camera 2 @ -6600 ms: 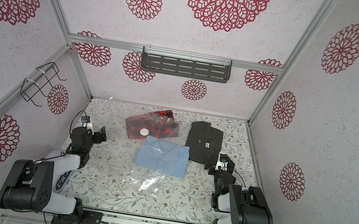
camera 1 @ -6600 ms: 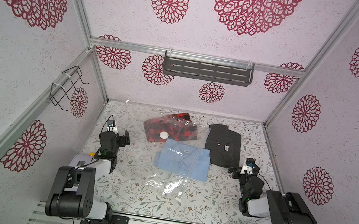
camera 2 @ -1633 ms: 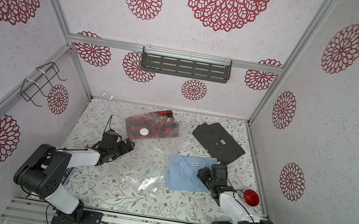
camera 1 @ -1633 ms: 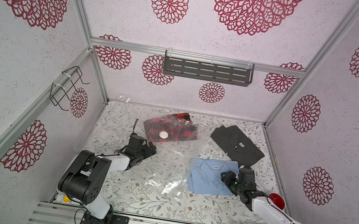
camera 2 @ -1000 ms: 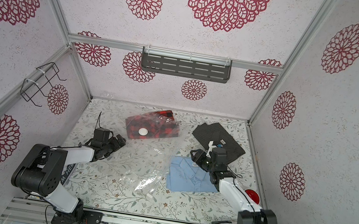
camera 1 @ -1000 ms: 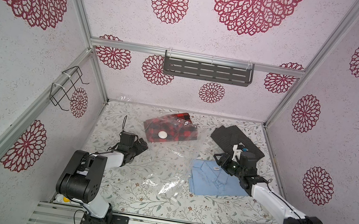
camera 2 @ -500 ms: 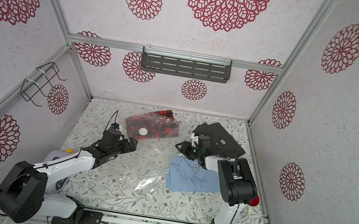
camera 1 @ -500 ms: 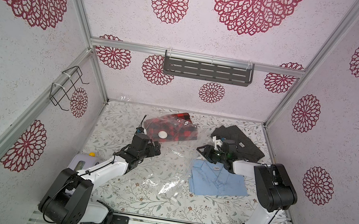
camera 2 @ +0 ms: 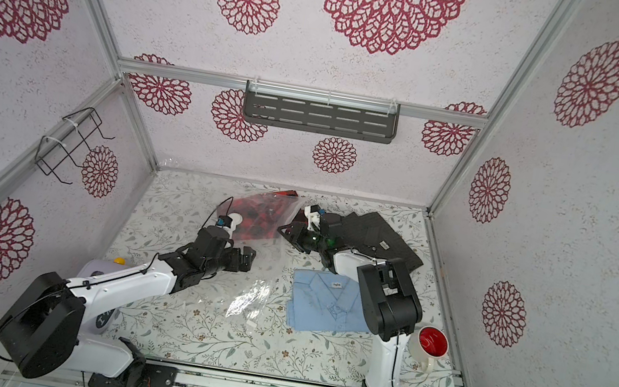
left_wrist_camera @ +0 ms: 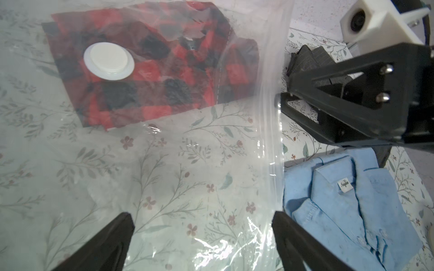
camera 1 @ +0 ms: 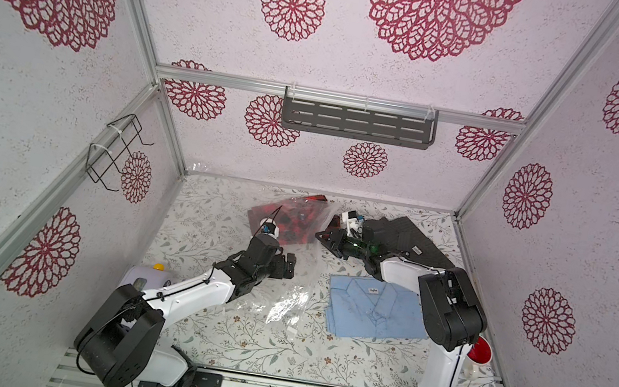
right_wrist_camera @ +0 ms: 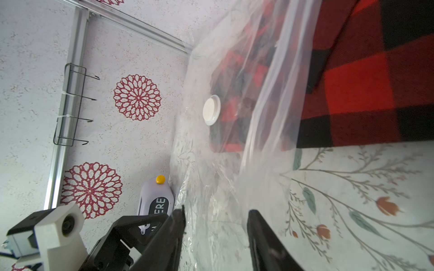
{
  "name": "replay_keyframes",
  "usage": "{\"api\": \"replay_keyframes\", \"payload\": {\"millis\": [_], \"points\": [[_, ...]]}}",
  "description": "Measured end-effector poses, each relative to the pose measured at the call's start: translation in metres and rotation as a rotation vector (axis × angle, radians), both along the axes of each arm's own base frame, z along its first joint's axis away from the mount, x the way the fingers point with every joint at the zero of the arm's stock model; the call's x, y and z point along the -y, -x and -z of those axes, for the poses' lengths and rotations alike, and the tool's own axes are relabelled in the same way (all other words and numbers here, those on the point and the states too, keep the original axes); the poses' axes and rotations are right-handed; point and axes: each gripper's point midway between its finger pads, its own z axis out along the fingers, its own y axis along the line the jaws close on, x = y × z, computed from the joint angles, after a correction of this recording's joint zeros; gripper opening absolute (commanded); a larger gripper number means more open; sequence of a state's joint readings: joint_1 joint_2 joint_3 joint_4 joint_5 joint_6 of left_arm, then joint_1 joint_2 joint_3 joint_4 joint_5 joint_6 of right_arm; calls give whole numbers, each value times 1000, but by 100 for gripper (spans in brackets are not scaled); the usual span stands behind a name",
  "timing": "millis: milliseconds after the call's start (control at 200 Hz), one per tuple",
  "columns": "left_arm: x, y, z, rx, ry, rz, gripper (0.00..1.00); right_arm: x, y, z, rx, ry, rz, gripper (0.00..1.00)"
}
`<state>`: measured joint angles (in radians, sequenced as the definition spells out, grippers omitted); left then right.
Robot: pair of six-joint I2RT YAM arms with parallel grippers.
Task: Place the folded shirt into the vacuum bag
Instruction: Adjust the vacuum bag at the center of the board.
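The vacuum bag lies spread flat over the middle of the desk, crinkled and glinting. Its round white valve disc sits over a red-and-black plaid shirt that lies partly under it at the far end. The zip-seal edge faces the right arm's side.

Just outside that edge, the light blue folded shirt rests on the bare desk, collar up, with none of it in the bag. Further back, a dark grey folded shirt lies toward the right wall.

The left tool hovers low over the clear plastic with its jaws spread wide, holding nothing. The right tool hovers at the bag's edge beside the plaid shirt. Its jaws are about half apart, with loose film between them, not clamped.

A red mug stands at the near right corner. A white device with a yellow button sits by the left arm.
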<state>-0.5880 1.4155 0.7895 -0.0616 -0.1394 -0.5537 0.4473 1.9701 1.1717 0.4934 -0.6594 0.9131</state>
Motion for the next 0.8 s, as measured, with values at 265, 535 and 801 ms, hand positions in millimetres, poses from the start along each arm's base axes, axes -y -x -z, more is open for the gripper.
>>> {"api": "replay_keyframes", "payload": {"millis": [265, 535, 801], "points": [[41, 5, 17, -19, -157, 93, 97, -1, 0, 4, -33, -9, 9, 48], [75, 12, 43, -36, -376, 160, 100, -1, 0, 4, -49, -17, 16, 48], [78, 13, 65, -46, -550, 149, 85, 0, 0, 4, -55, -20, 18, 48]]}}
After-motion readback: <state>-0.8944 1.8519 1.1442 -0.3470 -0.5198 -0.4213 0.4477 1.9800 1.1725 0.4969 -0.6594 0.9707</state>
